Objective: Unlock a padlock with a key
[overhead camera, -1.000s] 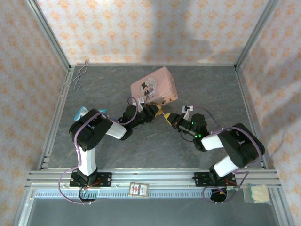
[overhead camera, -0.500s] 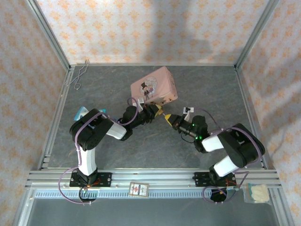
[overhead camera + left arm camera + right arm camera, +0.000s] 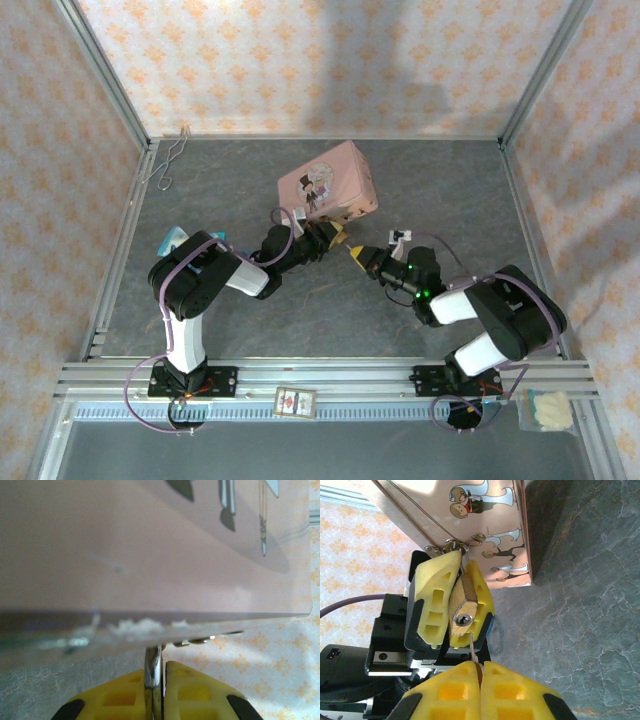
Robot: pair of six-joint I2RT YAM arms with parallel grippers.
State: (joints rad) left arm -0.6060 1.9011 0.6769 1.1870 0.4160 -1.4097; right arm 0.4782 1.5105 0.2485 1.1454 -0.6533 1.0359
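Observation:
The small brass padlock [image 3: 464,611] is pinched between the yellow fingers of my left gripper [image 3: 334,236], keyhole facing the right wrist camera. In the left wrist view my left gripper [image 3: 159,674] is shut on the padlock's silvery shackle [image 3: 152,662], right under the edge of the pink tin [image 3: 150,555]. My right gripper [image 3: 480,667] is shut on the thin grey key [image 3: 473,647]. The key's tip sits just below and to the right of the keyhole, outside it. From above, my right gripper [image 3: 358,254] faces the left one, close to the pink tin [image 3: 328,183].
A bent silver wire [image 3: 166,160] lies at the back left corner. Something light blue [image 3: 173,238] sits by the left arm. A small card [image 3: 295,402] and a plastic bag [image 3: 548,410] rest on the front rail. Patterned walls enclose the grey table [image 3: 440,190].
My right gripper with the key has shifted slightly toward the near side. The left gripper and padlock have held still.

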